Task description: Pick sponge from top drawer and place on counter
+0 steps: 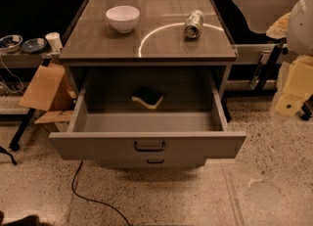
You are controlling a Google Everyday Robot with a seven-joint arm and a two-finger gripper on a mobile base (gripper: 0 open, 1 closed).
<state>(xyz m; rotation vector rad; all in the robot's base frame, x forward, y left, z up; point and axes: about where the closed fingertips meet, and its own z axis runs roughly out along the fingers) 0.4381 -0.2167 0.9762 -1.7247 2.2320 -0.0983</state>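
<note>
lying flat on the floor of the wide grey metal top drawer (88, 144), the small rectangular sponge (147, 97), dark green scouring top over pale yellow foam, sits toward the drawer's back, about mid-width, just under the front edge of the glossy dark grey-brown desk (98, 44). it touches none of the drawer's walls. the drawer stands open, so the way down to the sponge looks free.

on the desk, a white round bowl (122, 18) stands toward the back left corner and a crushed metal can (193, 24) lies toward the right edge, on a pale curved arc mark (146, 36).

the robot's fingers are in view at the right edge, open and holding nothing, though i cannot tell just how far open they are.

by my reading the task is at its very start. the drawer is open, but the sponge is not yet grasped, lifted or set on the desk. the reach, the grasp and the placing are all left to do. the stretch along the front edge looks the likeliest landing spot.
</note>
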